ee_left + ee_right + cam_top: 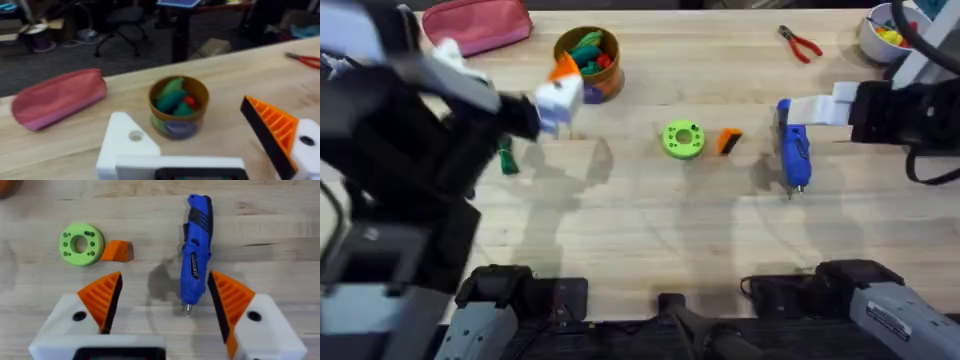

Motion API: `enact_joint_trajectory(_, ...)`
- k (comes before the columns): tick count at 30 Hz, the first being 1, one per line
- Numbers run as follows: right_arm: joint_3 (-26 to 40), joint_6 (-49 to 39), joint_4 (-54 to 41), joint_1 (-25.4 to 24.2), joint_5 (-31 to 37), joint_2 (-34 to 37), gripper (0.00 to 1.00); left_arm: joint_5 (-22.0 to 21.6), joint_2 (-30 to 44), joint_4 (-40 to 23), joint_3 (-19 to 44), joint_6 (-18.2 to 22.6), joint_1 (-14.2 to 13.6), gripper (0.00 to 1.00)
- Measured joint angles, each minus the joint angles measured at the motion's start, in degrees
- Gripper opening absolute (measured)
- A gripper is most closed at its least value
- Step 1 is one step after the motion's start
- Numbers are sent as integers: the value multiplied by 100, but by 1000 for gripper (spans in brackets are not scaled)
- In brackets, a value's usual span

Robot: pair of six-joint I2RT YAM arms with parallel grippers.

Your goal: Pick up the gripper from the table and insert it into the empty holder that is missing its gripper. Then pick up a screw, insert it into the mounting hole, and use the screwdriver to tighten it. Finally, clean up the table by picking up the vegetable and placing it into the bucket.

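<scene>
From overhead, the left gripper (558,95) hangs raised just beside the bucket (588,63), which stands at the far side of the table (650,230) with green and red pieces inside. A pink pouch (478,24) lies to its left. The vegetable (507,158) lies on the wood below the left arm, partly hidden by it. At mid-table the bright green disc (683,138) sits just beside the loose orange gripper (729,141). To their right lies the blue screwdriver (792,148), with the right gripper (817,109) at its far end. Red pliers (801,44) and a white bowl (882,36) occupy the far right corner.

The left wrist view shows what the overhead blurs: one finger is the all-white holder (126,145), bare of any pad, the other carries an orange ribbed pad (272,130). They stand spread apart with nothing between, the bucket (178,106) just beyond them.

The right wrist view shows both orange pads (102,300) spread wide over the table, gripping nothing; the screwdriver (197,250) lies between them, its metal bit toward the camera. The disc (81,243) and the loose gripper (116,251) lie close together, off to one side.
</scene>
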Motion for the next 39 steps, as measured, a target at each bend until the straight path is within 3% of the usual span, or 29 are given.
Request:
enact_joint_trajectory(7,0,0,0,0,0,0,994,836,-809,567,-1244,4,-198,986)
enact_joint_trajectory(12,0,0,2,0,0,1,993,1080,-1728,941,-1976,3,-221,987)
enact_joint_trajectory(16,0,0,0,-2,0,0,993,1206,-2521,788,-2414,0,-221,987)
enact_joint_trajectory(24,0,0,0,0,0,0,994,1390,-3227,425,-2479,0,-221,986)
enact_joint_trajectory(31,0,0,0,-2,0,1,993,1977,-3472,313,-2479,-5,-183,986)
enact_joint_trajectory(39,0,0,0,-2,0,1,994,2298,-3618,40,-2479,-389,26,986)
